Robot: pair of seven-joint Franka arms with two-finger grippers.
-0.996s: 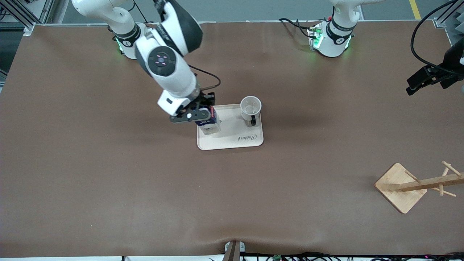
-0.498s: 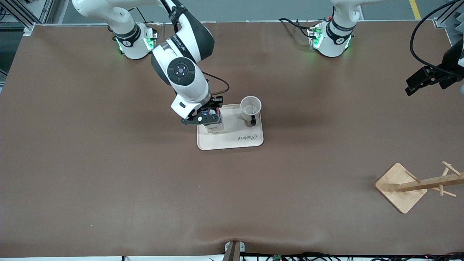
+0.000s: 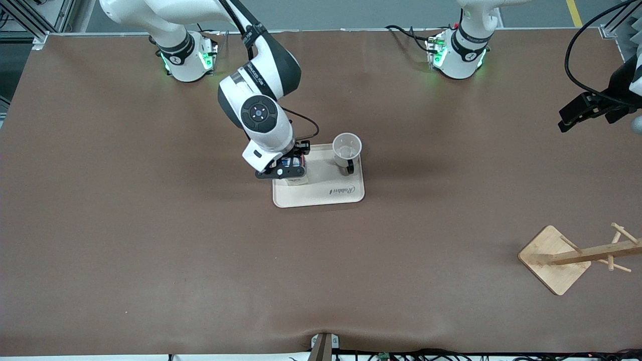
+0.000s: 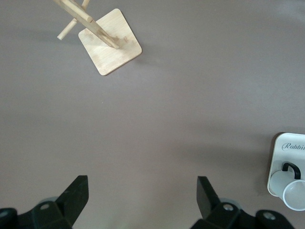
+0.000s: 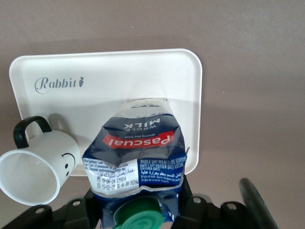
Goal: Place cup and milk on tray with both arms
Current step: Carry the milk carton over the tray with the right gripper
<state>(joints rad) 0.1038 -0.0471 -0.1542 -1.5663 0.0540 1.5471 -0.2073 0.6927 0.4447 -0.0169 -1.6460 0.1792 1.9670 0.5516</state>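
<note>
My right gripper (image 3: 290, 169) is shut on the dark blue milk carton (image 3: 296, 173), holding it upright over the end of the cream tray (image 3: 316, 198) toward the right arm. In the right wrist view the carton (image 5: 138, 157) with its green cap (image 5: 140, 214) sits between the fingers, its pale end down at the tray (image 5: 119, 76). I cannot tell whether it touches. The white smiley cup (image 3: 347, 149) stands on the tray's other end, and also shows in the right wrist view (image 5: 38, 167). My left gripper (image 3: 572, 118) hangs open and empty (image 4: 141, 198) at the left arm's end of the table.
A wooden rack with pegs on a square base (image 3: 554, 258) stands toward the left arm's end, nearer the front camera; it also shows in the left wrist view (image 4: 109, 47). Brown table mat (image 3: 200, 260) lies all round the tray.
My right arm has moved toward the cup with the milk, bringing the carton farther over the tray, lower and more upright. The left gripper has barely shifted.
</note>
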